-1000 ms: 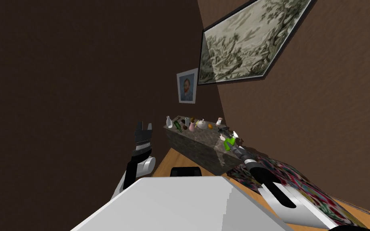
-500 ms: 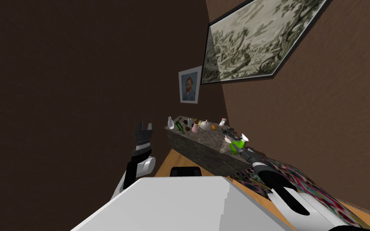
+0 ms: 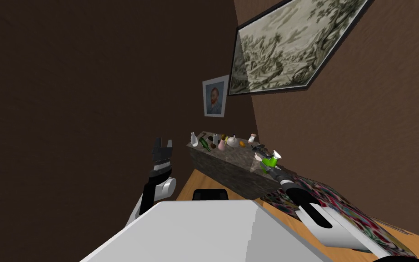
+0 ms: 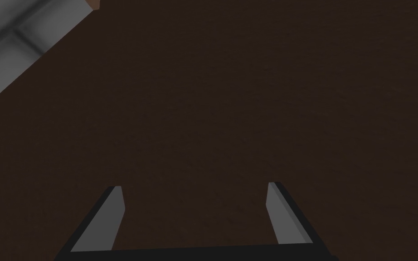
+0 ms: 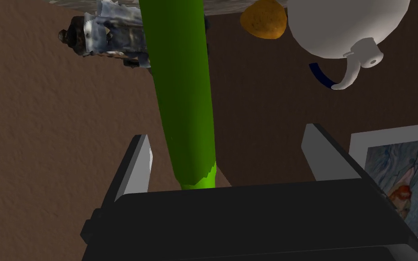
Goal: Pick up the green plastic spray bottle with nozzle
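Observation:
The green spray bottle [image 3: 271, 161] with a white nozzle is at the right end of a dark stone-look table [image 3: 231, 168]. My right gripper [image 3: 267, 165] is at it from the near side. In the right wrist view the bottle's green body [image 5: 185, 90] runs out between the fingers, closer to one finger [image 5: 138, 167]; the right gripper [image 5: 226, 133] is open, neither finger pressing the bottle. My left gripper [image 3: 163, 145] is raised beside a dark brown wall, left of the table, and the left gripper [image 4: 194, 186] is open and holds nothing.
The table carries several small things: a white vase [image 3: 194, 138], a dark green bottle [image 3: 205, 145], a pink jar [image 3: 221, 144], a white teapot [image 5: 344, 27], an orange lump [image 5: 264, 18] and a dark grey figure [image 5: 108, 34]. A patterned rug [image 3: 340, 209] lies right of it.
My head view shifted a little over the first half second, so the table and pictures slid right. The right forearm has risen slightly. The left arm has stayed still.

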{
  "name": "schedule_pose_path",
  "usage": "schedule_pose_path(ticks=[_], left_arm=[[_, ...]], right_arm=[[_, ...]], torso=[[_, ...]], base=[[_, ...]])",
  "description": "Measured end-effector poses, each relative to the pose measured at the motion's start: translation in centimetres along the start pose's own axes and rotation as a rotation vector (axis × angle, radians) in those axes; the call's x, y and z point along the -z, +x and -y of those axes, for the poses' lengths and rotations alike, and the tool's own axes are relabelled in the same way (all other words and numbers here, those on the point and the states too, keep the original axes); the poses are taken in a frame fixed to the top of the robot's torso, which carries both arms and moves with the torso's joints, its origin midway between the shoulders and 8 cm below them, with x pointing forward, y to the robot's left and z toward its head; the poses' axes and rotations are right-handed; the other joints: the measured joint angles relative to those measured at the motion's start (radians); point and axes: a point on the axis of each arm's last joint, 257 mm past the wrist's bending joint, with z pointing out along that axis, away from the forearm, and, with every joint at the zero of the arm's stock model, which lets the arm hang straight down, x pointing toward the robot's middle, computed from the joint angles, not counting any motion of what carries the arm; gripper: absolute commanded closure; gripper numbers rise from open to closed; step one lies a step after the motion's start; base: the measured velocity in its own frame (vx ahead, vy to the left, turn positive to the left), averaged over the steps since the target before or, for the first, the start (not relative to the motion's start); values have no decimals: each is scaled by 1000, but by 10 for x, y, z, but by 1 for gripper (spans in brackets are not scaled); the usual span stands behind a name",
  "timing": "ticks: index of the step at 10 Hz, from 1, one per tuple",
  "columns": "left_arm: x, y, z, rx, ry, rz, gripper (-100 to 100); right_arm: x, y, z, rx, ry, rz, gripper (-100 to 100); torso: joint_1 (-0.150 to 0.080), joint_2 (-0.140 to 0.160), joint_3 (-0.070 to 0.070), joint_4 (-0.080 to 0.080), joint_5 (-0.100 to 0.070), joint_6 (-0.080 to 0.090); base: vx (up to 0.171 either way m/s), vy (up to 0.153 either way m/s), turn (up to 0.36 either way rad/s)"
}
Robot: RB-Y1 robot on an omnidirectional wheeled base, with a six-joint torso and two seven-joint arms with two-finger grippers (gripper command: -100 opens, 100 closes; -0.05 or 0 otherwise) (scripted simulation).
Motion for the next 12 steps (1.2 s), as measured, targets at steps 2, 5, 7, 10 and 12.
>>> schedule_pose_path(ticks=[2,5,7,10,12], left_arm=[[0,0,0,0,0,0,0],[0,0,0,0,0,0,0],[0,0,0,0,0,0,0],[0,0,0,0,0,0,0],[0,0,0,0,0,0,0]], right_arm=[[-17,-2,-17,6,-66,5,-100],[-32,8,-10,-3,-57,1,-100],[-40,15,-11,5,-77,-12,-100],[-60,11,-16,0,-112,5,-100],[-70,20,-14,10,-122,-14,-100]], torso=[[6,-1,-1,-1,0,-2],[1,-2,-2,-1,-1,-2],[5,-3,-2,-1,-1,-2],[3,-3,-2,-1,-1,-2],[5,-3,-2,-1,-1,-2]], base=[[-6,72,-40],[-3,-1,10],[-6,74,-89],[-5,26,-2],[-6,75,-93]])
